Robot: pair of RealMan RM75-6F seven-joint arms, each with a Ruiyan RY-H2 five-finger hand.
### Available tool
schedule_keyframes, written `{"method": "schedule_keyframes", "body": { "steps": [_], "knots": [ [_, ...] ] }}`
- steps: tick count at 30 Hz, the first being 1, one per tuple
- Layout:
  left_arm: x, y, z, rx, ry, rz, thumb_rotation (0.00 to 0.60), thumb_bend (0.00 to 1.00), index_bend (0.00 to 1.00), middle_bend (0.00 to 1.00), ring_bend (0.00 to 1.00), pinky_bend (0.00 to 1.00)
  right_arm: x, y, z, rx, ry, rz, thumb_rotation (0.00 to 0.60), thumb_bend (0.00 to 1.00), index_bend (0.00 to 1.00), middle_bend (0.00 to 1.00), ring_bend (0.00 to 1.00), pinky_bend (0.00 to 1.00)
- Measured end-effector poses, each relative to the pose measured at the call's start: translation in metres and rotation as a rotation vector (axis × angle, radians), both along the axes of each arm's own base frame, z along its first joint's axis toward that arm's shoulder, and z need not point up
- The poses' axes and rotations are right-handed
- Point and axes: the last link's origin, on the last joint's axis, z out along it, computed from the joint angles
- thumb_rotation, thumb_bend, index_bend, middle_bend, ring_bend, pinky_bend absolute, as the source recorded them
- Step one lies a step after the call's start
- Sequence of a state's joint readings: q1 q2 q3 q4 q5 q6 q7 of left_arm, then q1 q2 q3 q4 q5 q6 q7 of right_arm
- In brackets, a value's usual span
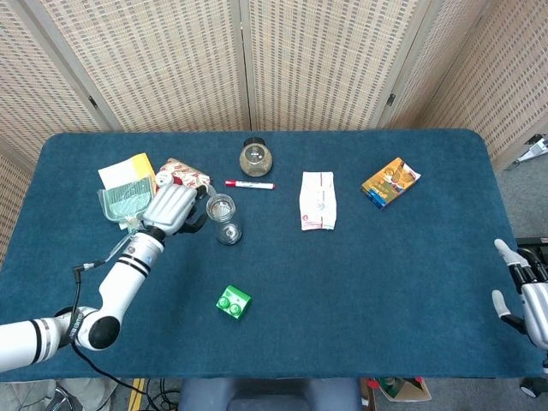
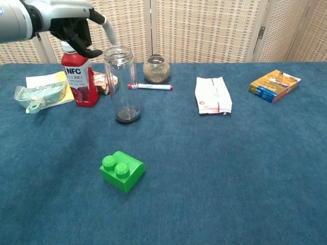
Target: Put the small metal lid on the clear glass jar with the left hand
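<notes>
The clear glass jar [image 2: 121, 84] stands upright left of the table's middle, and its rim [image 1: 221, 205] looks uncovered. A dark disc [image 2: 126, 116] lies at the jar's bottom; I cannot tell whether it is the metal lid. No lid shows anywhere else. My left hand [image 2: 76, 28] hovers above and to the left of the jar's mouth, apart from it, with its fingers spread and nothing in them; the head view has the left hand [image 1: 171, 208] just left of the jar. My right hand [image 1: 522, 291] hangs empty off the table's right edge with its fingers apart.
A red NFC bottle [image 2: 79, 81] stands just left of the jar, under my left hand. Behind are a round brown jar [image 2: 156, 69] and a red-capped marker [image 2: 149, 87]. A white packet [image 2: 213, 95], an orange box [image 2: 274, 85], a green block [image 2: 121, 171] and a green pouch [image 2: 43, 92] lie around.
</notes>
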State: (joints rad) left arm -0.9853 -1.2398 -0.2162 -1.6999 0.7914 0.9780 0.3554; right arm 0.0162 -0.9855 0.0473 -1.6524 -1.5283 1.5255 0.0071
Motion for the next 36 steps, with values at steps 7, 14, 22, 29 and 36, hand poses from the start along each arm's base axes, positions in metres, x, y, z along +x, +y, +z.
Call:
{"method": "schedule_keyframes", "body": {
  "steps": [7,14,22,29,36],
  "knots": [
    [-0.025,-0.014,0.026,0.103,-0.083,0.045,0.6,0.43,0.3,0.75,0.67,0.98,0.001,-0.004,0.006,-0.005,0.007,0.003,0.6,0.44,0.05,0.21,0.12,0.28],
    [-0.064,-0.04,0.048,0.202,-0.098,0.123,0.6,0.43,0.29,0.53,0.55,0.85,0.002,-0.008,0.008,0.012,-0.007,0.002,0.6,0.44,0.05,0.21,0.12,0.28],
    [-0.124,-0.094,0.054,0.255,-0.052,0.239,0.6,0.42,0.26,0.33,0.33,0.53,0.001,-0.013,0.004,0.049,-0.003,-0.004,0.6,0.43,0.05,0.21,0.11,0.28],
    [-0.155,-0.135,0.055,0.293,-0.029,0.278,0.6,0.41,0.23,0.26,0.27,0.44,0.0,-0.016,-0.002,0.067,-0.009,0.006,0.6,0.42,0.05,0.21,0.11,0.28],
    [-0.169,-0.169,0.053,0.322,-0.041,0.29,0.6,0.41,0.23,0.25,0.27,0.42,-0.001,-0.017,-0.005,0.069,-0.017,0.013,0.6,0.42,0.05,0.21,0.11,0.28]
  ]
}}
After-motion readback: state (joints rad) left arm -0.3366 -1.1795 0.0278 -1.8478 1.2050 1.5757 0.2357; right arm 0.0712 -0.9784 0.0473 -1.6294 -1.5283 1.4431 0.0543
